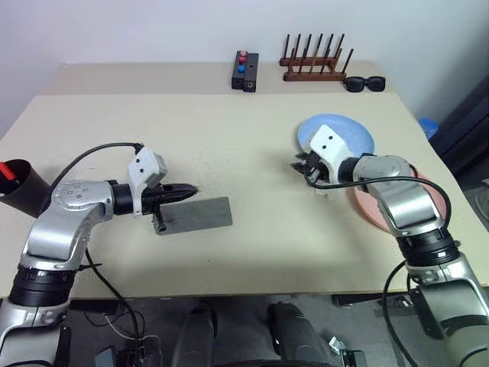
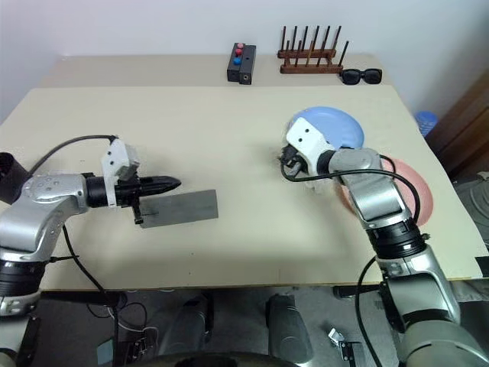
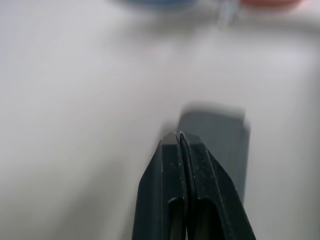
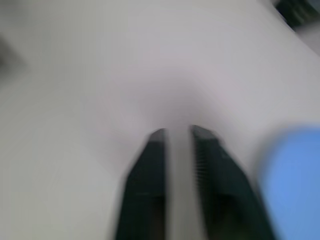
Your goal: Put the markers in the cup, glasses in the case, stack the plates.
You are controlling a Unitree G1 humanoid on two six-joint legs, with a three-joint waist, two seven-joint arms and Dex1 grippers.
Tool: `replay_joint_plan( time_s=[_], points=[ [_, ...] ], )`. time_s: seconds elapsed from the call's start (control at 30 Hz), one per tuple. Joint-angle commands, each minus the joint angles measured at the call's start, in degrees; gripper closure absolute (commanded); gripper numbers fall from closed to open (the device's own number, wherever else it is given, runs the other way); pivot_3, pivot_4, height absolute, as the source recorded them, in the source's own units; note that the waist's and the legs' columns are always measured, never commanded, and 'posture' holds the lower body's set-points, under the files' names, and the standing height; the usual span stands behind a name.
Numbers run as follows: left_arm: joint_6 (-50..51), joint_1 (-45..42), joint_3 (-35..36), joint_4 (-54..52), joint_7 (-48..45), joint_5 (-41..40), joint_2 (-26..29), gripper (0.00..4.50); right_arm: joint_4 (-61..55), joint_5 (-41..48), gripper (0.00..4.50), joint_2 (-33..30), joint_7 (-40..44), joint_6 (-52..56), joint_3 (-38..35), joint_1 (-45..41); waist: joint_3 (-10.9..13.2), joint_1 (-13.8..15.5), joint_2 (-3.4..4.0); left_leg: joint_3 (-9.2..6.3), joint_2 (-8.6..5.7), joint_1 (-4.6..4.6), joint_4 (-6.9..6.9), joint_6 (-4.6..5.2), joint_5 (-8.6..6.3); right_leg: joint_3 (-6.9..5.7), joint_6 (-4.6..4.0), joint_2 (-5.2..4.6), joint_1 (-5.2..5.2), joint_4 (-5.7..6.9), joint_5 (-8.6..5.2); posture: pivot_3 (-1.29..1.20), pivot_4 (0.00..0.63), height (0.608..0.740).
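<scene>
Left eye view: our left gripper [image 1: 189, 191] is hovering with jaws pressed together, empty, over the near-left end of the grey case [image 1: 195, 215], which is lying shut on the table [image 1: 229, 138], long axis running left-right, slightly tilted. We are reading the glasses step as done. Our right gripper [image 1: 299, 164], jaws narrowly parted and empty, is sitting beside the blue plate [image 1: 359, 138], likely lining up for stacking with the pink plate [image 1: 367, 208] near-right. Black cup [image 1: 23, 187], holding a red-capped marker [image 1: 8, 171], is sitting far left.

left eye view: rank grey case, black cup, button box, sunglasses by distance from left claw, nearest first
1. grey case, right under the left claw.
2. black cup, at the table's left edge.
3. button box, far edge, middle.
4. sunglasses, far right corner.
</scene>
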Motion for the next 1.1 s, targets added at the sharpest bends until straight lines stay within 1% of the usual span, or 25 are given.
replay_joint_plan(
  time_s=[0.03, 0.07, 0.23, 0.33, 0.37, 0.43, 0.47, 0.5, 0.57, 0.6, 0.8, 0.87, 0.93, 1.03, 1.1],
  points=[
    [0.37, 3.79, 2.23, -8.42, 1.73, -3.90, -0.94, 4.50, 5.79, -6.06, 1.67, -0.78, -3.03, -6.02, 2.15, -2.11, 0.00, -0.23, 0.01, 0.00, 0.00, 0.02, -0.01, 0.01, 0.00, 0.00, 0.01, 0.00, 0.00, 0.00, 0.01, 0.00, 0.150, 0.740],
    [0.35, 5.12, 2.19, -10.13, 2.20, -4.43, -1.26, 4.50, 7.83, -7.27, 1.23, -0.67, -3.58, -7.28, 2.59, -2.46, 0.00, -0.33, 0.01, 0.01, 0.00, 0.03, -0.03, 0.01, -0.01, 0.01, 0.07, 0.00, -0.01, 0.02, 0.04, 0.00, 0.150, 0.740],
    [1.52, 8.92, 2.59, -16.46, 5.86, -9.58, -4.88, 4.50, 18.00, -11.34, 1.23, 1.09, -7.22, -11.77, 3.38, -4.60, 0.01, -0.11, 0.01, 0.02, 0.00, 0.05, 0.02, 0.01, 0.00, 0.03, 0.02, 0.01, 0.01, 0.04, 0.03, 0.00, 0.150, 0.740],
    [2.42, 10.68, 2.16, -19.49, 8.07, -11.70, -6.09, 4.50, 23.14, -12.69, 1.23, 2.31, -9.36, -13.72, 3.17, -6.10, 0.01, -0.12, 0.01, 0.02, -0.01, 0.10, 0.10, 0.01, 0.00, 0.05, -0.09, 0.01, 0.13, 0.00, -0.01, 0.00, 0.150, 0.740],
    [2.48, 11.19, 1.86, -20.14, 8.59, -11.86, -6.15, 4.50, 24.56, -13.16, 1.45, 2.54, -9.81, -14.69, 3.22, -6.51, 0.01, -0.14, 0.01, 0.02, -0.01, 0.15, 0.10, 0.01, 0.00, 0.05, -0.09, 0.00, 0.18, -0.01, -0.01, 0.00, 0.150, 0.740],
    [2.50, 11.91, 1.38, -20.78, 9.38, -12.05, -6.09, 4.50, 26.09, -13.61, 2.06, 2.83, -9.85, -16.17, 3.18, -6.94, 0.01, -0.07, 0.01, 0.02, -0.01, 0.28, 0.08, 0.01, 0.00, 0.05, -0.09, 0.00, 0.29, -0.02, -0.01, 0.00, 0.150, 0.740],
    [2.47, 12.13, 1.27, -20.94, 9.69, -12.22, -6.04, 4.50, 26.41, -13.66, 2.52, 2.96, -9.80, -16.61, 3.08, -7.03, 0.01, -0.07, 0.01, 0.01, -0.01, 0.31, 0.08, 0.01, 0.00, 0.04, -0.09, 0.00, 0.34, -0.04, -0.02, 0.00, 0.150, 0.740],
    [2.37, 12.52, 1.34, -21.11, 9.97, -12.57, -6.20, 4.50, 26.39, -13.63, 3.13, 3.15, -9.74, -16.86, 2.90, -7.11, 0.01, -0.10, 0.01, 0.01, -0.01, 0.32, 0.08, 0.01, 0.00, 0.04, -0.10, 0.00, 0.36, -0.05, -0.03, 0.00, 0.150, 0.740],
    [1.75, 13.11, 1.47, -20.67, 10.19, -12.60, -6.44, 4.50, 26.44, -13.87, 4.15, 3.30, -9.86, -17.68, 2.77, -7.34, 0.01, -0.14, 0.01, 0.02, -0.02, 0.33, 0.08, 0.01, 0.00, 0.05, -0.10, 0.00, 0.36, -0.05, -0.02, 0.00, 0.150, 0.740],
    [1.33, 13.34, 1.45, -20.17, 10.26, -12.30, -6.44, 4.50, 26.39, -14.10, 4.48, 3.27, -9.93, -18.05, 2.74, -7.42, 0.01, -0.14, 0.01, 0.01, -0.02, 0.33, 0.08, 0.01, 0.00, 0.05, -0.10, 0.00, 0.36, -0.04, -0.02, 0.00, 0.150, 0.740],
    [0.50, 13.84, 3.07, -18.42, 10.53, -14.18, -7.22, 4.50, 22.23, -14.95, 4.48, 2.08, -9.87, -20.02, 1.90, -7.00, 0.02, -0.14, 0.03, 0.02, -0.02, 0.34, 0.07, 0.01, -0.01, 0.05, -0.10, 0.01, 0.36, -0.05, -0.03, 0.00, 0.150, 0.740],
    [0.79, 13.36, 4.13, -17.97, 10.91, -15.21, -7.36, 4.50, 18.54, -14.44, 4.48, 0.82, -8.72, -19.62, 0.83, -6.63, 0.03, -0.13, 0.05, 0.01, -0.02, 0.34, 0.07, 0.01, -0.01, 0.05, -0.10, 0.01, 0.36, -0.05, -0.03, 0.00, 0.150, 0.740],
    [1.31, 12.85, 4.93, -17.58, 11.24, -16.19, -7.12, 4.50, 14.21, -13.67, 4.48, -1.08, -7.11, -18.70, -0.64, -5.69, 0.04, -0.07, 0.06, 0.02, -0.02, 0.33, 0.07, 0.01, -0.01, 0.05, -0.10, 0.00, 0.35, -0.05, -0.03, 0.00, 0.150, 0.740],
    [1.69, 11.97, 5.44, -16.88, 10.98, -17.20, -6.26, 4.50, 6.65, -10.36, 4.48, -4.97, -2.59, -15.65, -4.68, -2.76, 0.05, 0.28, 0.06, 0.01, -0.02, 0.32, 0.07, 0.01, -0.01, 0.04, -0.09, 0.00, 0.37, -0.08, -0.04, 0.00, 0.150, 0.740],
    [2.03, 10.38, 5.23, -15.63, 10.30, -17.65, -5.60, 4.50, 0.06, -6.89, 4.48, -10.06, 2.05, -14.33, -9.22, 1.71, 0.06, 0.79, 0.05, 0.00, -0.02, 0.31, 0.07, 0.01, -0.01, 0.03, -0.10, -0.01, 0.40, -0.13, -0.04, 0.00, 0.150, 0.740]
  ],
)
